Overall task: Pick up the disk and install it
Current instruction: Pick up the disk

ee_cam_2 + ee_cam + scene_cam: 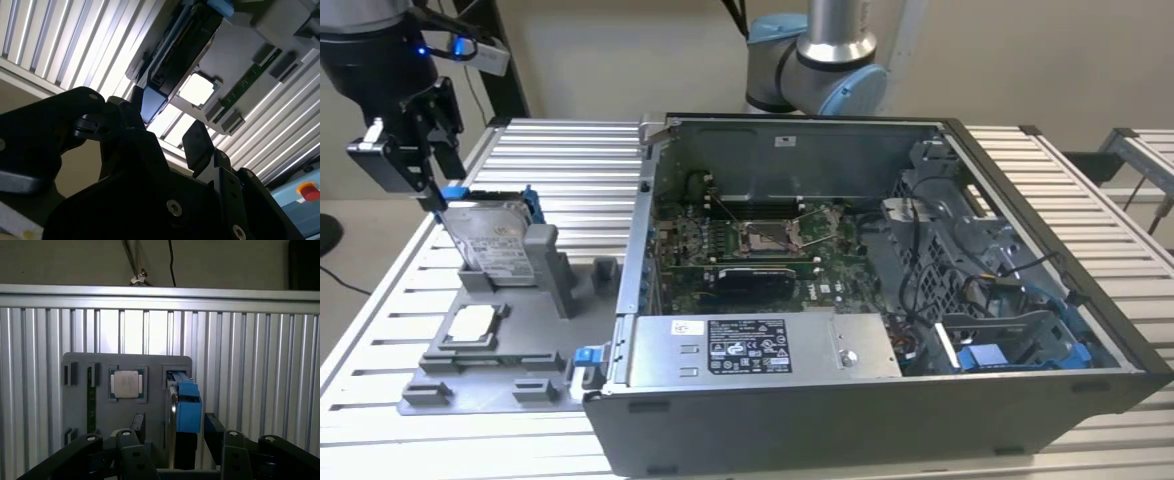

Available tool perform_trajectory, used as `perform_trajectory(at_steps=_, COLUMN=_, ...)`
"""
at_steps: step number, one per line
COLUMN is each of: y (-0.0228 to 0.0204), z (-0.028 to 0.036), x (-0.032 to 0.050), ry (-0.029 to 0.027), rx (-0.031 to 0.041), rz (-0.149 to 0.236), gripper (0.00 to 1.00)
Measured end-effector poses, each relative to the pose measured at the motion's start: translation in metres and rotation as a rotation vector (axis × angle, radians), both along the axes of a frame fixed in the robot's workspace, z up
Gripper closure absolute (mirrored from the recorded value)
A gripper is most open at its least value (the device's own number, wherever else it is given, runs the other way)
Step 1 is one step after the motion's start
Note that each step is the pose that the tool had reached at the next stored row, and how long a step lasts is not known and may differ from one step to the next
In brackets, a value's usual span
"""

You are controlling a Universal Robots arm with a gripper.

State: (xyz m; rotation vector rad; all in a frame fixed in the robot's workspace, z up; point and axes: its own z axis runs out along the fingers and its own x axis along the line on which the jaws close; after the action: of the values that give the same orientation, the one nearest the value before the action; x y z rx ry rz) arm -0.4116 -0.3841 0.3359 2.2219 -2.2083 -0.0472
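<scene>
At the exterior view's left, locate the gripper, hanging over the upper edge of the disk. Read the jaws as wide, holding nothing: in the first wrist view, note 1 of the fingers on each side of the edge-on disk, with clearance on at least 1 side. Find the disk standing upright on its edge in a slot of the grey fixture, label face toward the exterior camera, blue bracket along its top and side. Lower on the same fixture, note the square silver processor chip, lying flat, apart from the disk. Further right, note the open computer case, with the power-supply box along the near wall and a drive cage at the far right.

Treat the disk as stiff, dense for its size and shock-sensitive (judged from the metal body). Expect smooth, somewhat slippery faces and a bracket of slightly yielding plastic. Take hold across the 2 flat faces near the exposed upper edge, not by the blue tab alone.

Cannot see the disk's lower portion inside the slot, nor its connector end. Cannot tell whether either finger touches the bracket. Cannot make out the cage interior behind cables and case wall.
</scene>
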Motion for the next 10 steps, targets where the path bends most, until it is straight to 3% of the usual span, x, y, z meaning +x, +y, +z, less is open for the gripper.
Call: perform_trajectory(at_steps=10, y=0.0, z=-0.0157, x=0.0005, ry=0.0, rx=0.0003, rz=0.0, gripper=0.0)
